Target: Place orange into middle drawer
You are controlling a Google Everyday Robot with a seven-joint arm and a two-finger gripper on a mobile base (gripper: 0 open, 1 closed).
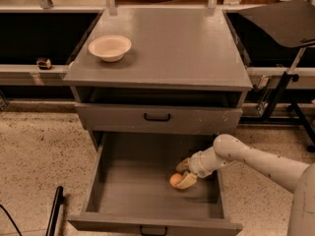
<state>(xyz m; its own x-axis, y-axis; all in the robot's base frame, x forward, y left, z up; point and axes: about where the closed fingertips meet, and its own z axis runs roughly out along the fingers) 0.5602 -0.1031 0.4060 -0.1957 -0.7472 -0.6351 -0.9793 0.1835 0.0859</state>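
Observation:
The orange (174, 180) lies on the grey floor of the open middle drawer (123, 191), toward its right side. My gripper (183, 173) reaches into the drawer from the right on its white arm (256, 161). Its beige fingers (188, 181) are spread open. The orange sits at the tip of the near finger, low on the drawer floor and no longer clamped between the two. The drawer is pulled far out, and its black handle (152, 229) shows at the bottom edge.
A beige bowl (110, 47) stands on the cabinet top (187, 48) at the left. The shut upper drawer front (157, 118) has a black handle. A black stand (280, 92) is at the right, and a black rod (54, 213) lies on the speckled floor at the left.

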